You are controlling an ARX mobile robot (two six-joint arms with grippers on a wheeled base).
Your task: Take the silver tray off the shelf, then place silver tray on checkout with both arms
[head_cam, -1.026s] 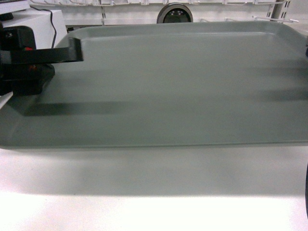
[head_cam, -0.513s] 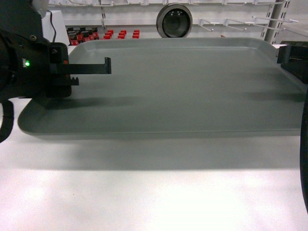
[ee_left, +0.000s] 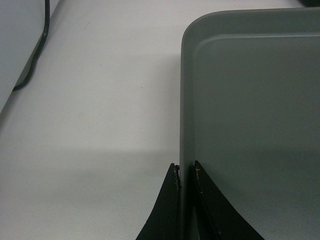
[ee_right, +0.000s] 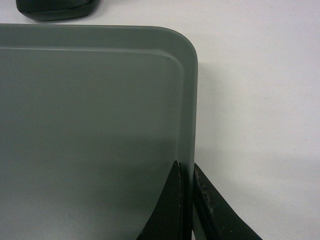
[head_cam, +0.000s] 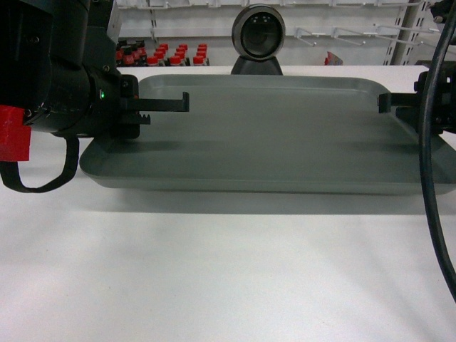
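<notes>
Now the silver tray (head_cam: 271,135) sits over the broad white checkout (head_cam: 214,271), level, with a dark shadow under its near edge; whether it touches the counter cannot be told from the head view; at the far left of that view the left gripper (head_cam: 165,107) reaches in from its bulky black arm, which carries a small green light (head_cam: 102,93) and a red part (head_cam: 13,133); its upper finger lies over the tray's left rim; the left wrist view shows the two black fingers (ee_left: 172,200) nearly closed, pinching the tray's left rim (ee_left: 186,125) between them, one outside and one inside; a dark cable (ee_left: 35,50) runs along the counter at far left there; behind the tray, in the middle, stands a round camera-like device (head_cam: 258,32) on a dark base; red-topped bottles (head_cam: 160,53) line a far shelf; at the right the right gripper (head_cam: 399,107) meets the tray's right rim, a thick black cable (head_cam: 431,178) hanging in front; the right wrist view shows its fingers (ee_right: 175,200) likewise clamped narrowly on the rim (ee_right: 189,100).
</notes>
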